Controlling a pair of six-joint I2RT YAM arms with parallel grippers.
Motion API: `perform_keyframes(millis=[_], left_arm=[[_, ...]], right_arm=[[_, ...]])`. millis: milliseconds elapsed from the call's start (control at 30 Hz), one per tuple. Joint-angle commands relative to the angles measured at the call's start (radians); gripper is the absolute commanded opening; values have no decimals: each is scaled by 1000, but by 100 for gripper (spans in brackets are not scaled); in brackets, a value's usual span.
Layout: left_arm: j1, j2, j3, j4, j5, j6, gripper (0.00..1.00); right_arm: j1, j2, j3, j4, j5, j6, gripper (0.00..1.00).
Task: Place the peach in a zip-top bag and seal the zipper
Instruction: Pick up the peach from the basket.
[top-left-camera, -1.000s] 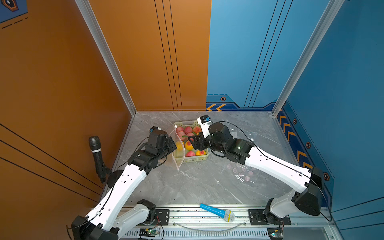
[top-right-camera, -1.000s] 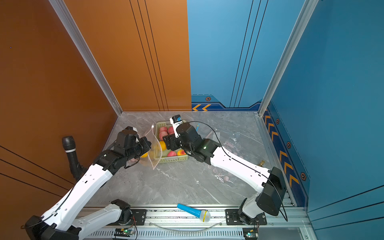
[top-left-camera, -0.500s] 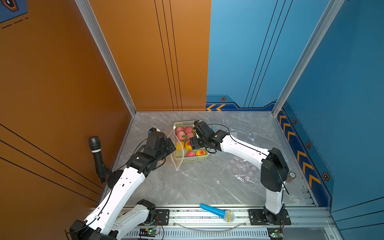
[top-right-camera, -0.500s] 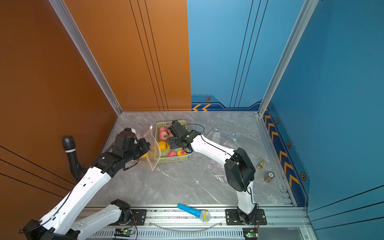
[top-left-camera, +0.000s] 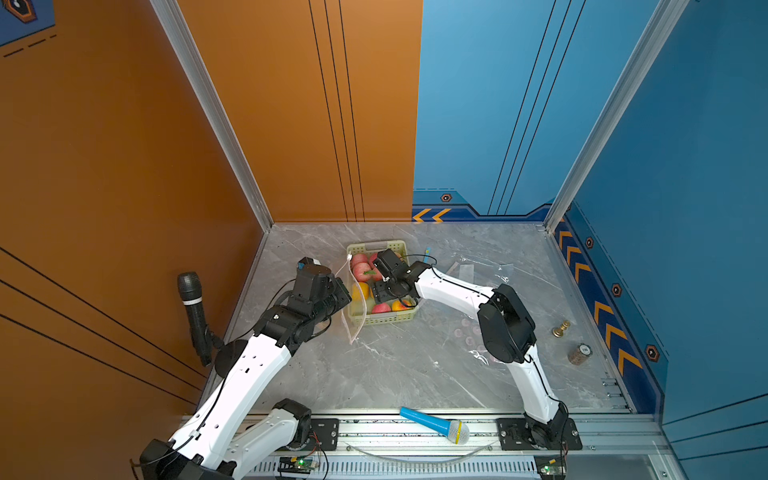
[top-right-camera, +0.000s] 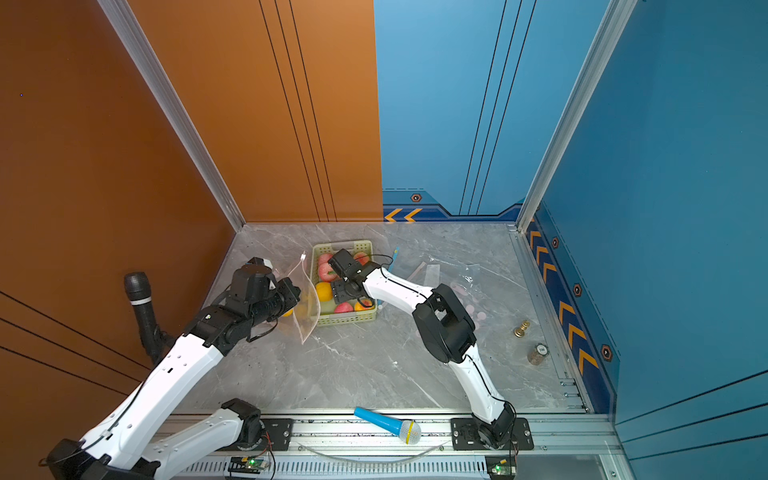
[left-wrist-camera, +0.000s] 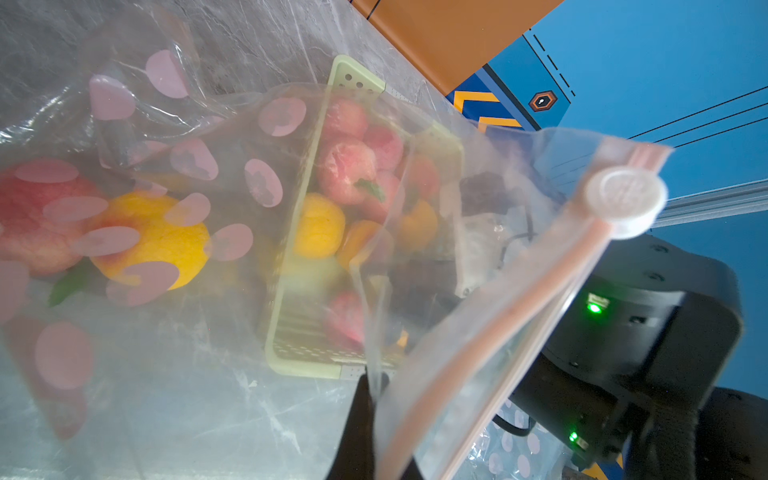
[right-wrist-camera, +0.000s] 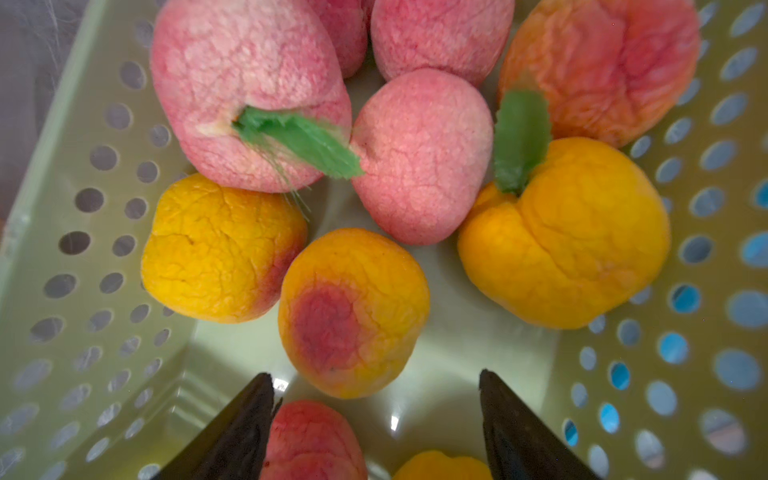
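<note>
Right arm (top-left-camera: 453, 286) is now sitting folded lower than before, right gripper (right-wrist-camera: 374, 376) reaching into the basket (top-left-camera: 384, 320), jaws standing wide, gripping nothing, over an orange peach (right-wrist-camera: 353, 311). Left gripper (left-wrist-camera: 370, 390) is pinching the zip-top bag (top-right-camera: 306, 303) edge, holding it upright beside the basket.

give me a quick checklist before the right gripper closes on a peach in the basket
1. left gripper shut on the edge of the bag: ok
2. bag mouth open enough for a peach: cannot tell, the clear plastic blurs it
3. slider parked at the zipper's end: ok
4. right gripper open, down inside the basket: ok
5. only one peach in its gap: not ok, a red peach and an orange peach both sit there
</note>
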Motion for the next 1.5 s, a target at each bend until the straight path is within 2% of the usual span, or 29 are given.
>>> perform_keyframes(millis=[0,300,533,767,967,1267,1467], left_arm=[[11,-5,-14,10,6,-6,0],[12,-3,-14,10,8,-5,0],[10,-4,-18,8,11,-6,0],[8,-3,-19,8,9,-6,0],[9,3,-15,8,8,-4,0],[9,8,-12,9,8,1,0],[9,16,-4,14,8,5,0]], right_arm=[[-14,26,44,4,-22,18,78],[-26,94,77,53,-53,44,72],[-26,127,99,78,-61,41,74],[-22,92,77,81,-58,27,60],[-9,-29,-19,121,-46,13,49],[36,-318,-257,202,-29,-11,46],[95,-465,-341,233,-29,-34,47]])
